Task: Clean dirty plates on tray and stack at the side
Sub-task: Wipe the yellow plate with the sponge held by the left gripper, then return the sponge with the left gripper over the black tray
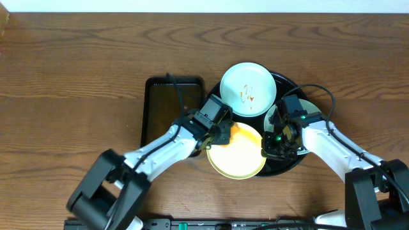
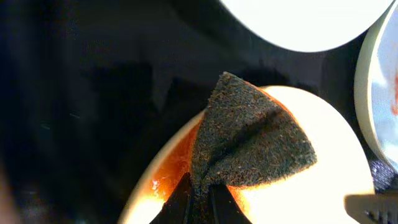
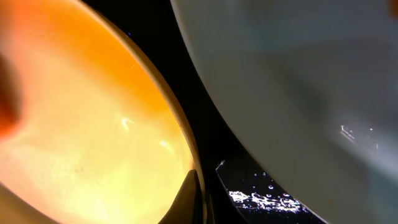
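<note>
Both arms are built alike, with rounded white link shells joined by black joint housings and a bulky black block at the base. The left arm [image 1: 160,150] ends in a boxy black wrist. The right arm [image 1: 326,144] shows a small green light [image 1: 278,136] at its wrist, and thin black cables [image 1: 331,101] loop above it. The left gripper [image 2: 200,190] and the right gripper [image 3: 208,183] have slim, dark, tapered fingers.

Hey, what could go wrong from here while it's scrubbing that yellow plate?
1. The right gripper pinches only the yellow plate by its rim; hard strokes from the sponge might twist it loose.
2. That plate appears to overhang the black tray at its front edge, so it may tip.
3. The sponge could smear the orange sauce rather than lift it.
</note>
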Controlling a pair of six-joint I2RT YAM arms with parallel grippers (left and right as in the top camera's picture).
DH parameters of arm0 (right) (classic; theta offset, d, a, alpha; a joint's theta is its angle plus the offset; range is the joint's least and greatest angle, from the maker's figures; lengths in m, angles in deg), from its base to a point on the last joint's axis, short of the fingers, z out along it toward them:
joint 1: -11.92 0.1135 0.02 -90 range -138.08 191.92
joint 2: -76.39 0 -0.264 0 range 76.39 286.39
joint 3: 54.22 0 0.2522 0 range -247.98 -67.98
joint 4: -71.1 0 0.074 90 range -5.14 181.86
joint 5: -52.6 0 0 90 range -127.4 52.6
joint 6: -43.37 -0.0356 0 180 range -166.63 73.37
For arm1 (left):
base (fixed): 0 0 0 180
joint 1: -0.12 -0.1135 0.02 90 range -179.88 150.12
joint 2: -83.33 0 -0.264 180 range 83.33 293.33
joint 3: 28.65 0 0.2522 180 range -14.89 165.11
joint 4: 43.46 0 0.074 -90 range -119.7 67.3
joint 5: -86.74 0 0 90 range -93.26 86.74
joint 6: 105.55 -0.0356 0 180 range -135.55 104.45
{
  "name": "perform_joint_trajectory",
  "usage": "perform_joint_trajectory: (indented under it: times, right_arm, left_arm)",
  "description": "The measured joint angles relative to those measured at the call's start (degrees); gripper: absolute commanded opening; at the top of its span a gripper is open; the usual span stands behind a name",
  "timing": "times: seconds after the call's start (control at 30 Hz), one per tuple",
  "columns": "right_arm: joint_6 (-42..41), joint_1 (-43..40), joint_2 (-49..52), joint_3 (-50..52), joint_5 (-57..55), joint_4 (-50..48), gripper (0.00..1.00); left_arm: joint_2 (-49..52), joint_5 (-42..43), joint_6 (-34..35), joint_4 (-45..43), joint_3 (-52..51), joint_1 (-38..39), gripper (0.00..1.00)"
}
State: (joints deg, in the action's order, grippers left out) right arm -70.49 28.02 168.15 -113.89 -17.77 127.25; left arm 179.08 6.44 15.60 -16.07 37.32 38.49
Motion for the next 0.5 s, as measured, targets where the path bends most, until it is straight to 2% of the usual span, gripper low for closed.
perform_joint_trajectory:
  times: [0.23,0.5]
  right_arm:
    - [0.0,0.0,0.0,0.0,-0.1,0.2,0.01]
    - [0.0,0.0,0.0,0.0,-0.2,0.2,0.03]
  left_arm:
    - [-8.5,-6.6,-6.5,0.9,-0.1,-0.6,0.07]
    - [-13.2,-10.5,-8.7,8.8,-0.1,-4.8,0.08]
